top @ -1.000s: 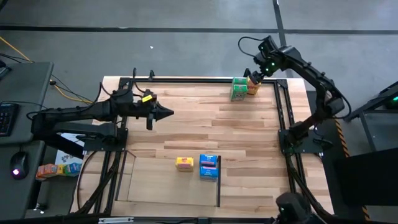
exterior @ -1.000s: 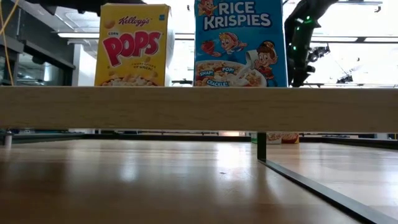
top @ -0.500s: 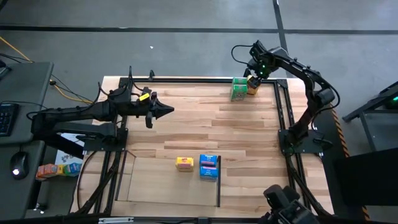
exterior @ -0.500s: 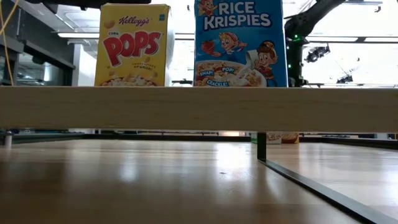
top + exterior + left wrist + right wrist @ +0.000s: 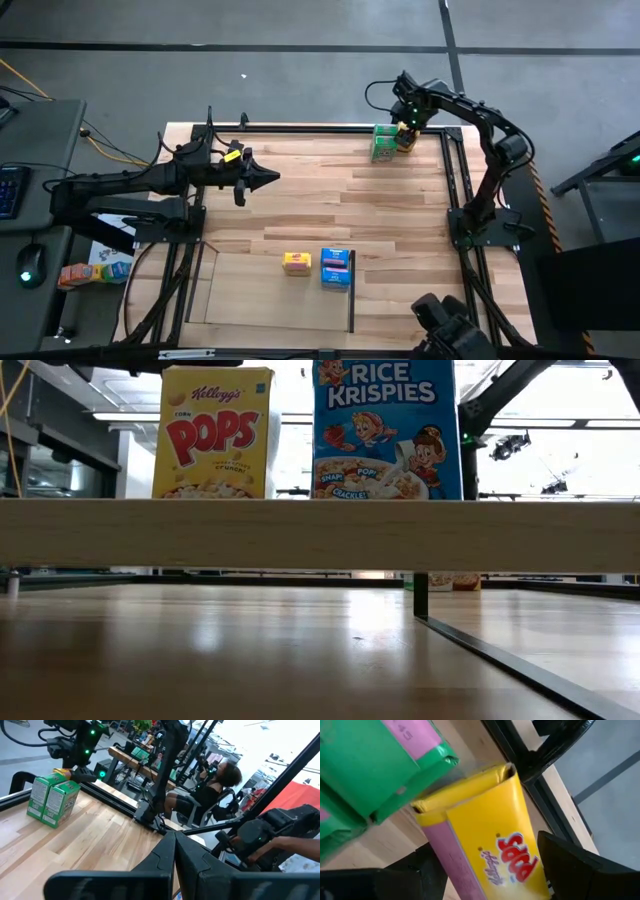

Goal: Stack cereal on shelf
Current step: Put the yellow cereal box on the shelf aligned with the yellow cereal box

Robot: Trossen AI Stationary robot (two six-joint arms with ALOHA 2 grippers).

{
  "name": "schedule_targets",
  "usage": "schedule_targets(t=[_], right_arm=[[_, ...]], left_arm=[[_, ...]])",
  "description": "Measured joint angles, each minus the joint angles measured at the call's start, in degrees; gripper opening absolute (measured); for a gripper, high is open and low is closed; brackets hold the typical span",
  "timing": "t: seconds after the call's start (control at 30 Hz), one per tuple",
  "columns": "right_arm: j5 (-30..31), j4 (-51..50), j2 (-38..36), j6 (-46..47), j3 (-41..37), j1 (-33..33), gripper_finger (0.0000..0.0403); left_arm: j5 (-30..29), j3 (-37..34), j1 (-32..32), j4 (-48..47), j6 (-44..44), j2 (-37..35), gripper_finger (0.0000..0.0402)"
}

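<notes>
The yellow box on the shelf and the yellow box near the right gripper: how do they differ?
The yellow box on the shelf stands upright beside the blue box, with no gripper near. The yellow box at the far corner lies tilted against the green boxes, between the open fingers of the right gripper. Both show the same Pops print.

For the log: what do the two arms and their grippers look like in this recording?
Both arms are dark, jointed and slim. The left gripper tapers to a closed black point, with a yellow tag just behind it. The right gripper has black fingers, a green light glowing at its wrist and a thin black cable looping above it.
</notes>
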Motion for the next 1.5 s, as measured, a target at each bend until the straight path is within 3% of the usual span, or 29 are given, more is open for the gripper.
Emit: schedule_targets(t=[0.13, 0.4, 0.57, 0.77, 1.0, 1.17, 1.3, 1.37, 1.5], right_arm=[[-0.85, 0.95, 0.09, -0.24, 0.0, 0.0, 0.0244], [-0.86, -0.1, 0.07, -0.89, 0.0, 0.0, 0.0137], [-0.66, -4.35, -1.95, -0.23, 0.0, 0.0, 0.0092], [-0.52, -6.99, -9.96, 4.3, 0.0, 0.07, 0.0083], [0.12, -9.06, -25.25, 16.72, 0.0, 3.14, 0.0085], [-7.46, -10.36, -36.16, 30.36, 0.0, 10.31, 0.0086], [-12.66, -6.78, -41.67, 43.43, 0.0, 21.78, 0.0086], [-11.27, -3.21, -42.67, 49.2, 0.0, 29.21, 0.0086], [-1.17, 5.83, -40.27, 58.02, 0.0, 44.63, 0.0086]], left_arm=[[-0.02, -0.01, 0.0, 0.0, 0.02, 0.0, 0.0], [-0.03, -0.01, 0.0, 0.0, 0.02, 0.0, 0.0], [-0.04, 0.0, 0.0, 0.0, 0.09, 0.0, 0.0], [-0.14, 0.0, 0.0, 0.25, 3.68, 0.0, 0.0], [-2.62, 0.0, 0.02, 3.84, 5.36, 0.0, 0.0], [-5.9, -0.01, 0.11, 3.67, 8.35, 0.0, 0.0008], [-4.09, 0.0, 1.72, -1.07, 11.21, 0.0, 0.0043], [-0.56, -0.02, 2.88, -4.42, 13.16, 0.0, 0.007], [7.03, -0.02, 4.22, -9.6, 15.65, 0.0, 0.0132]])
